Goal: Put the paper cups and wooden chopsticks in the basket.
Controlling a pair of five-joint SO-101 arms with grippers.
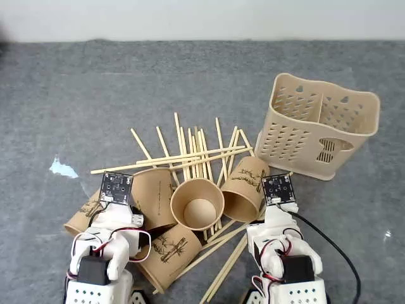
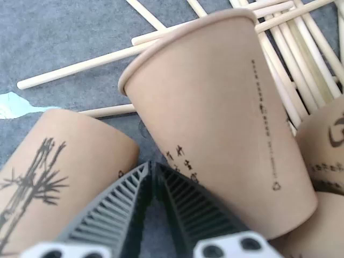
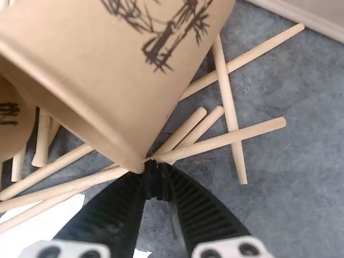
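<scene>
Paper cups and wooden chopsticks lie heaped near the table's front edge, just ahead of the left gripper and right gripper, both pinched closed and empty, with the basket standing far right, nearer the right arm.

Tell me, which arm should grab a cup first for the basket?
Probably the right arm. The right claw sits by a paper cup, on the basket side. The left claw also faces a second cup, but farther from the basket.
</scene>
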